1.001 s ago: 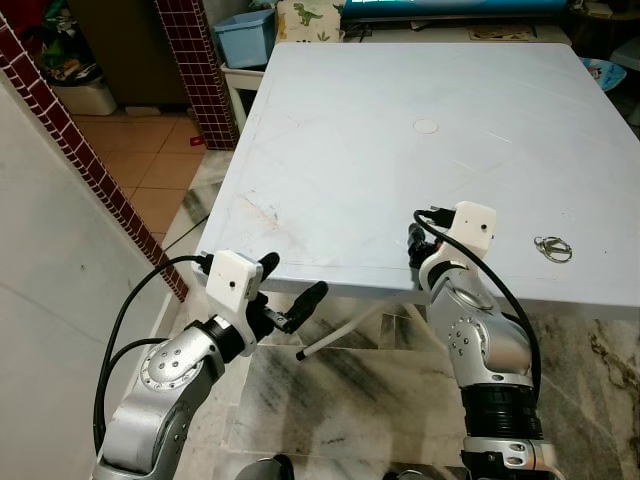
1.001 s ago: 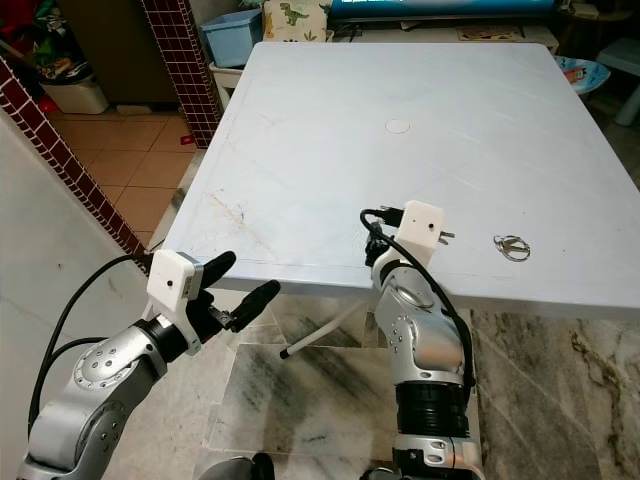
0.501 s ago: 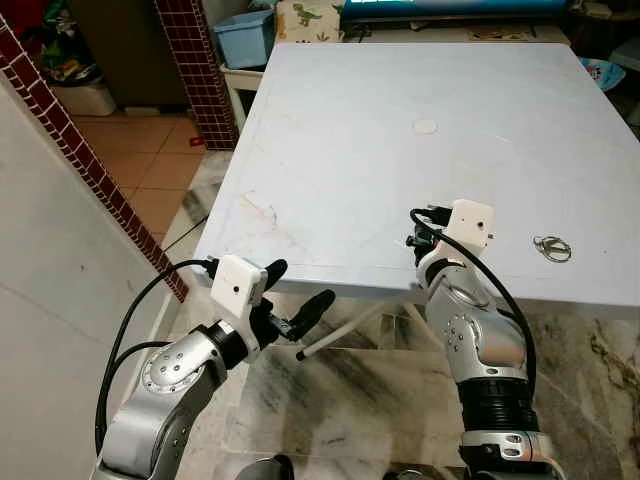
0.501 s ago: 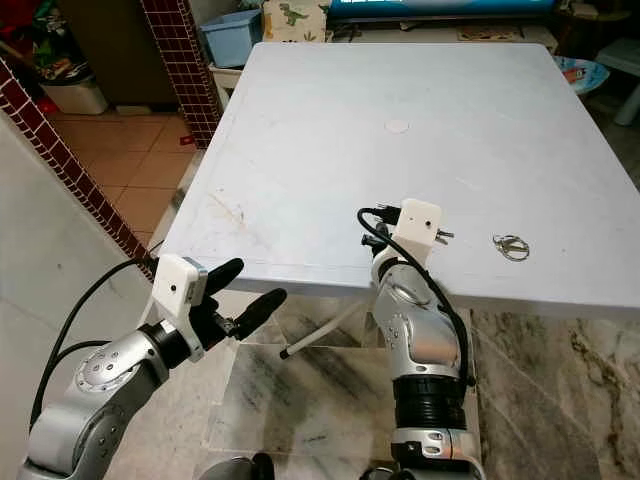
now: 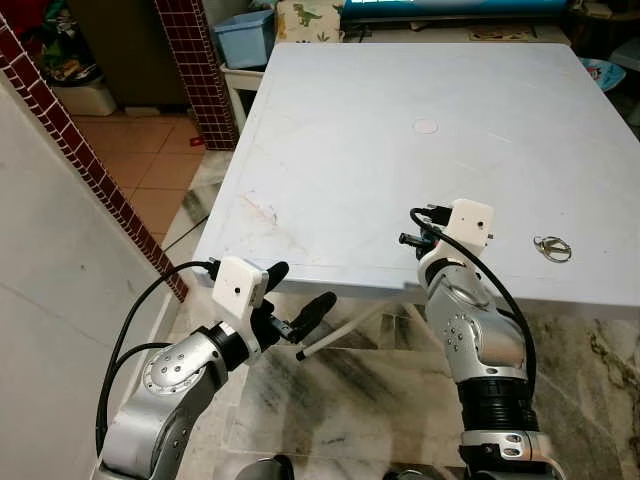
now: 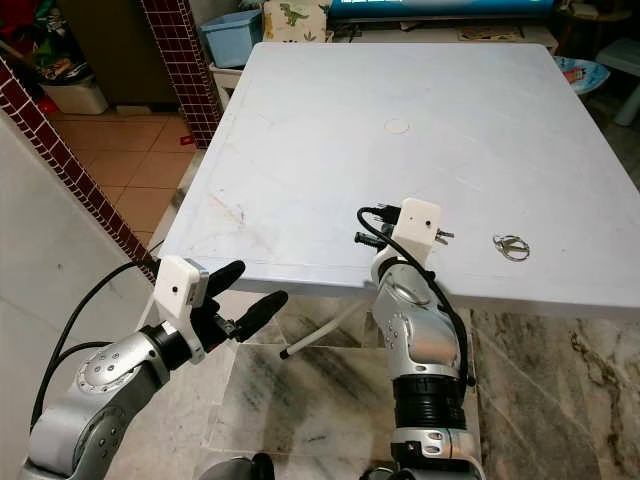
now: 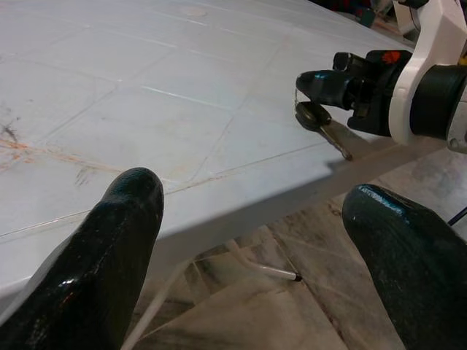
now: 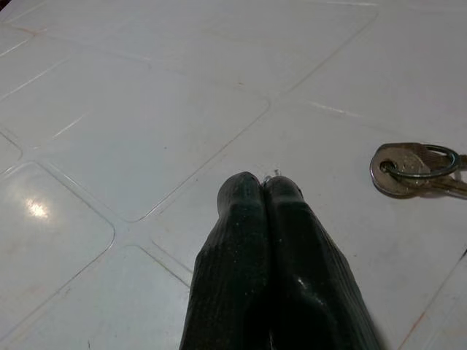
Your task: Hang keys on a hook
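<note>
Underneath right gripper (image 7: 310, 87): pinched, dangling key (image 7: 325, 124).

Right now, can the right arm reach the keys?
Probably yes. The keys lie on the table close beside the right gripper, nothing between, but its shut fingers must open first.

One white tabletop (image 5: 350, 120). On it, one ring of keys (image 5: 552, 248) by its near edge and one round cap (image 5: 425, 126) at its middle. One single key (image 7: 321, 118) hangs over its near edge. Two pincers: left pincer (image 5: 303, 283), right pincer (image 8: 260, 182), two black fingers each. One blue bin (image 5: 245, 35) beyond its far left corner.
</note>
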Available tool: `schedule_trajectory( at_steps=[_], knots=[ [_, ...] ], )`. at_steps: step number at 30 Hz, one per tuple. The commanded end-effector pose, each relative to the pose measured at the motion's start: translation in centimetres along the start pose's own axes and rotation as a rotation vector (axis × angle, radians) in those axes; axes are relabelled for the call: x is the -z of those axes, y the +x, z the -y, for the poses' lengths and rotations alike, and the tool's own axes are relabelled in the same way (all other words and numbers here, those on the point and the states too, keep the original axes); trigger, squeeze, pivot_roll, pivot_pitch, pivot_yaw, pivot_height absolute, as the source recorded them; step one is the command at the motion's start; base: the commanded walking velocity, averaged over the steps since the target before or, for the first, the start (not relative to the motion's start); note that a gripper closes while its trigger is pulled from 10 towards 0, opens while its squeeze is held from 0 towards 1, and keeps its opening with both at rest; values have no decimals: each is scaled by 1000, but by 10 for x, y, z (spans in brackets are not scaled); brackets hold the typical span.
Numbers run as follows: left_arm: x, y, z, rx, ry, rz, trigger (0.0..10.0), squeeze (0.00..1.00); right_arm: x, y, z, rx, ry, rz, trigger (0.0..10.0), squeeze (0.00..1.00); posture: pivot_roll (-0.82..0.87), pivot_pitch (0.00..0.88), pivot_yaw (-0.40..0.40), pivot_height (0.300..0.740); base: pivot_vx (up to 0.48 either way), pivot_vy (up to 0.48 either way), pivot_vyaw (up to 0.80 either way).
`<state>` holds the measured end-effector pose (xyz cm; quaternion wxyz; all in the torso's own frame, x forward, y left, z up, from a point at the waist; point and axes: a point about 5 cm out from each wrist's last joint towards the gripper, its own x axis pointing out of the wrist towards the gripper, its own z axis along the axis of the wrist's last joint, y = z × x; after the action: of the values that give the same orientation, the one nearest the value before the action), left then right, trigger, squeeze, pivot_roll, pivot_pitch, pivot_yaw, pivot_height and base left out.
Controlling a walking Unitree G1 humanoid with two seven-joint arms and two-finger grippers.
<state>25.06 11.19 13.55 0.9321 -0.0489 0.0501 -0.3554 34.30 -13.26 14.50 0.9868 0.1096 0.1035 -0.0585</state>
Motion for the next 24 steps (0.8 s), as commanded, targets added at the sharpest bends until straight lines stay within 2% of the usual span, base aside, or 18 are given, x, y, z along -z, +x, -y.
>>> schedule_trajectory(
  at_steps=[1, 8, 12, 14, 23, 24],
  knots=[
    [-2, -2, 0, 7, 15, -7, 10000, 0, 0, 1, -6, -21, -6, -8, 0, 0, 0, 128, 68, 740, 0, 0, 0],
    [-1, -2, -1, -12, 9, -11, 10000, 0, -1, 0, -10, -56, -26, -9, 0, 0, 0, 128, 68, 740, 0, 0, 0],
    [-1, -2, -8, -70, 26, -13, 10000, 0, -11, -3, -22, -151, -169, 68, 0, 0, 1, 125, 70, 740, 0, 0, 0],
    [-4, -1, -16, -137, 38, 2, 10000, 0, -20, -7, -27, -192, -320, 160, 0, 0, 1, 125, 70, 740, 0, 0, 0],
    [-9, -2, -25, -245, 28, 46, 10000, 0, -30, -19, -29, -229, -522, 335, 0, 0, -4, 113, 70, 740, 0, 0, 0],
    [-9, -2, -27, -263, 28, 49, 10000, 0, -30, -21, -29, -241, -542, 346, 431, 0, -4, 113, 70, 740, 0, 0, 0]
  ],
)
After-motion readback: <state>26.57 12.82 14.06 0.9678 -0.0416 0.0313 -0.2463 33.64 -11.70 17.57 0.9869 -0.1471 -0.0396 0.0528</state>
